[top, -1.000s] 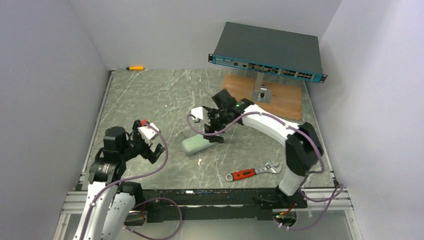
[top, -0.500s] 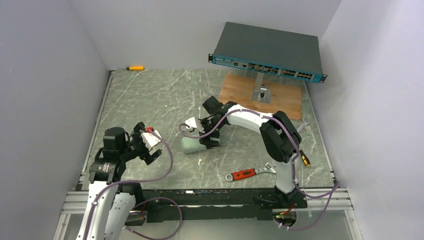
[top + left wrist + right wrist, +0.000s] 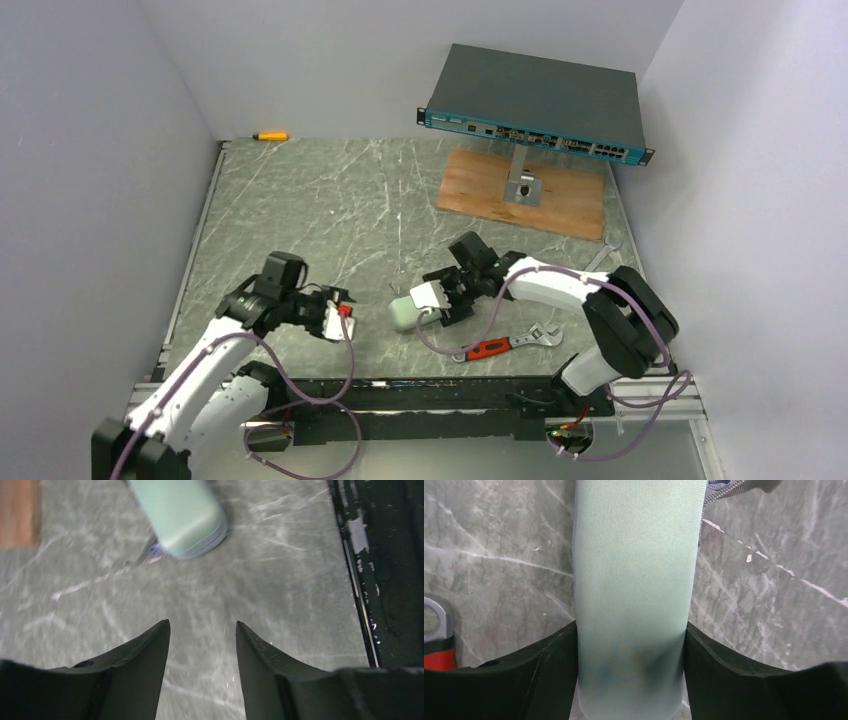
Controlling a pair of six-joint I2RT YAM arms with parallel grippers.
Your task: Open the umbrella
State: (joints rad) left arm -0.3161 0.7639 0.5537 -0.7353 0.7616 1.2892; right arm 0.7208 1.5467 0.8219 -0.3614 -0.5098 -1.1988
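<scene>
as right gripper [image 3: 630,628] pinches the pale case [image 3: 636,555], left gripper [image 3: 202,625] gapes.

Bare table [image 3: 200,595] lies between the left hand [image 3: 202,624] and the green case [image 3: 180,515]; a wrench [image 3: 490,348] lies nearby.

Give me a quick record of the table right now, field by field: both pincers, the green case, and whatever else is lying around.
left pincer: open, empty, pointing at the case's end, apart from it
right pincer: shut on the case, one finger on each long side
case: pale green, oval, looks closed, near the table's front edge
umbrella: not in view
wrench: red handle, flat, beside the right arm
screwdriver: orange, far left corner
network switch: on a stand over a wooden board, far right
</scene>
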